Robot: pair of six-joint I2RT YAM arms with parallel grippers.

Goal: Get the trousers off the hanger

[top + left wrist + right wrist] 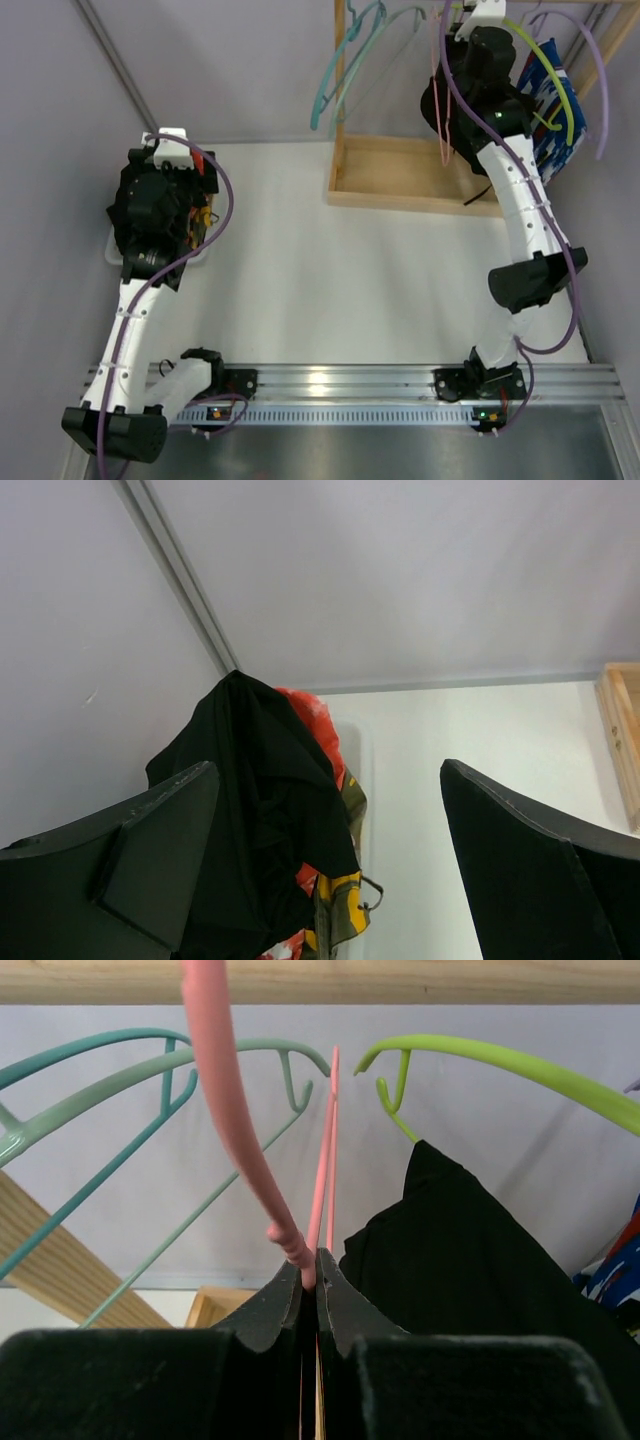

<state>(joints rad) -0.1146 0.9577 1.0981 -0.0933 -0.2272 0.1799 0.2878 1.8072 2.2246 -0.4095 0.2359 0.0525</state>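
One pink hanger (pixel 225 1090) clenched in right jaws, black trousers (pixel 470 1260) beside, left jaws released

Trousers (pixel 265 800) (perhaps three) partly off-frame

**A robot test room**

Two robot arms, left (pixel 130 310) and right (pixel 525 215), are bolted to a metal rail (pixel 340 380) at the edge of a white table (pixel 330 270). Plain grey walls (pixel 230 70) stand around it. A small wooden rack (pixel 400 185) holds bright hangers (pixel 345 70).
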